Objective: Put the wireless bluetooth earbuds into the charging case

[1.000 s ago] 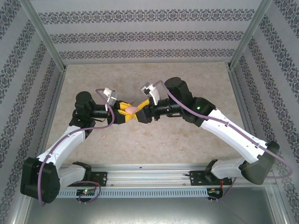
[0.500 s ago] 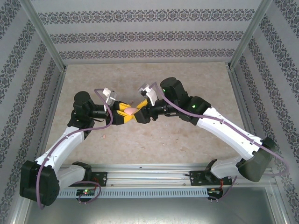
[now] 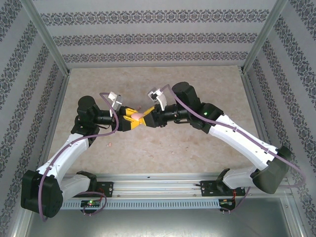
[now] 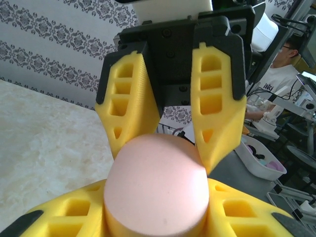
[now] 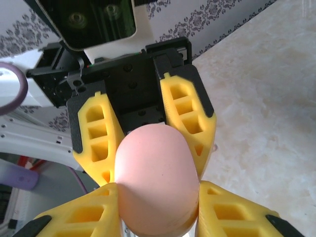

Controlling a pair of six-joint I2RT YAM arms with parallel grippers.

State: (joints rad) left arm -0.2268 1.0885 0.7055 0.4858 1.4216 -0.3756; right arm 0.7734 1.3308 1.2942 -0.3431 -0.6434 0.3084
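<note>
The left tool (image 3: 135,119) and right tool (image 3: 146,118) each pinch the pink case (image 3: 140,114) from opposite ends. It looks light, hard and slippery, so its flatter sides are the safer hold.

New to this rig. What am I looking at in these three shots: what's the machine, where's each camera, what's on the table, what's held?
Two white robot arms are bolted at the near edge of a table. The overhead picture looks down from above and behind them, with the left arm on the left. The other two pictures come from a camera on each wrist. In those, the yellow fingers at the bottom are that arm's own, and the ones at the top belong to the arm facing it. The left claw and right claw meet mid-table, both closed on one rounded pale pink case from opposite ends. A tiny pale object lies on the table near the left arm, too small to identify.
</note>
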